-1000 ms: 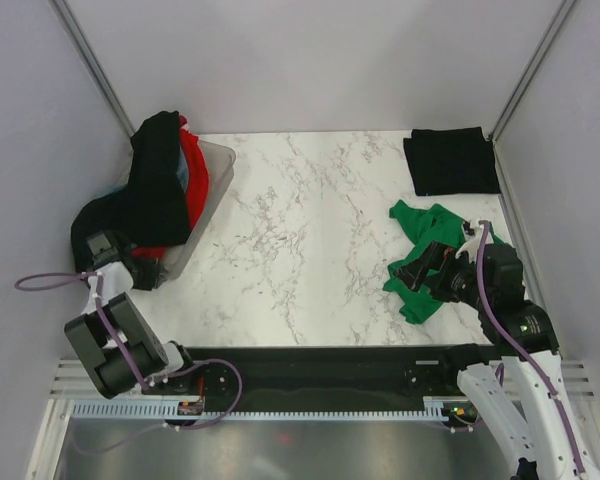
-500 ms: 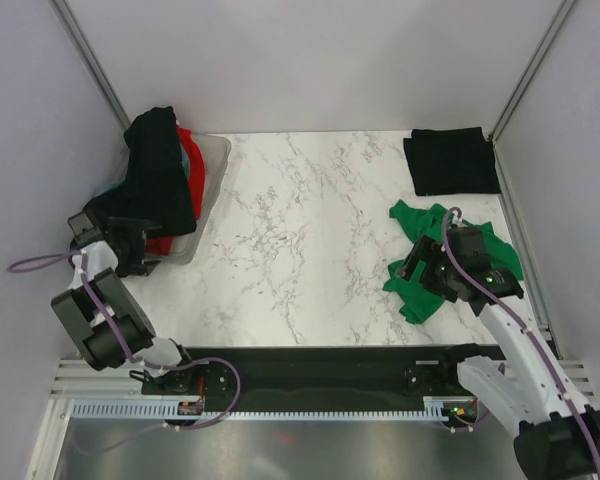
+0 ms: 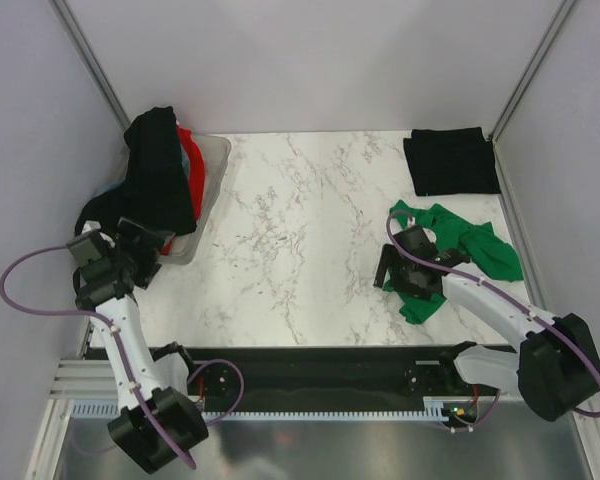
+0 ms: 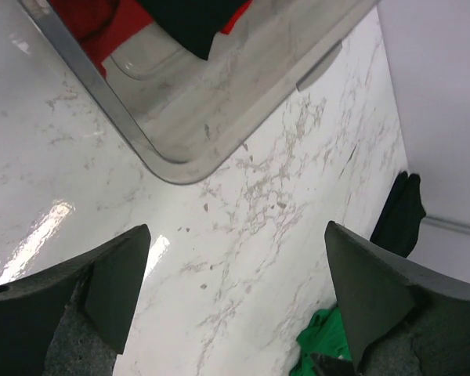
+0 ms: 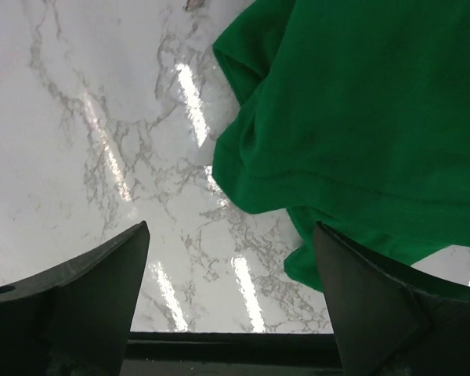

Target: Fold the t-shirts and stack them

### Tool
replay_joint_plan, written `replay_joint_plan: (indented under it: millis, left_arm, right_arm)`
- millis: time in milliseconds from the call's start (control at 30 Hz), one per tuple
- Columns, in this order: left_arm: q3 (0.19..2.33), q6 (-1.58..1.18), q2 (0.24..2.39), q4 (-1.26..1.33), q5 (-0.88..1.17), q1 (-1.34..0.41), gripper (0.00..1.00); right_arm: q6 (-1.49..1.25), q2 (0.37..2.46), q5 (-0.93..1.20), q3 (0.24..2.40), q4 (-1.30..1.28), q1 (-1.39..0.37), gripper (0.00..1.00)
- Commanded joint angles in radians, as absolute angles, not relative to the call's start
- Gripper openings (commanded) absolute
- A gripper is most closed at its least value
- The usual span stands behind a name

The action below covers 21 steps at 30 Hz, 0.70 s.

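Note:
A crumpled bright green t-shirt (image 3: pixel 462 248) lies on the marble table at the right. My right gripper (image 3: pixel 390 262) hovers open at its left edge. In the right wrist view a green fold (image 5: pixel 360 117) reaches past the right finger, and a corner of the shirt lies between the jaws (image 5: pixel 231 290). A black t-shirt (image 3: pixel 158 180) drapes over a red one (image 3: pixel 192 165) in the plastic tub (image 3: pixel 218 170) at the left. My left gripper (image 3: pixel 138 256) stands open and empty by the tub's near corner (image 4: pixel 219 117). A folded black t-shirt (image 3: pixel 450 160) sits at the back right.
Grey walls close in the table on the left, right and back. The black rail (image 3: pixel 310 365) along the table's front edge shows just under the right gripper (image 5: pixel 219 345). The left arm's purple cable (image 3: pixel 20 270) loops out towards the left wall.
The left gripper opened, let go of the tub's rim and drew back. The right arm dropped low and reached left to the green t-shirt's left edge.

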State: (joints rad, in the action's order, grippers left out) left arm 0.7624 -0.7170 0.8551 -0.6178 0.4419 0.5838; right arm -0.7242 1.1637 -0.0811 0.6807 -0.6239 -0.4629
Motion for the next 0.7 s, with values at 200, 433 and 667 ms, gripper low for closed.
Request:
replay_joint_plan:
  millis: [200, 433, 667]
  left_arm:
    - [0.739, -0.578, 0.748, -0.670, 0.440, 0.495, 1.00]
    - [0.739, -0.578, 0.746, -0.667, 0.440, 0.476, 0.99]
    - [0.729, -0.589, 0.727, -0.652, 0.425, 0.469, 0.99]
  right_arm:
    - [-0.704, 1.316, -0.218, 0.765, -0.549, -0.468, 0.65]
    - [-0.695, 1.272, -0.230, 0.791, -0.578, -0.482, 0.00]
    - [-0.675, 1.177, -0.251, 1.004, -0.774, -0.512, 0.00]
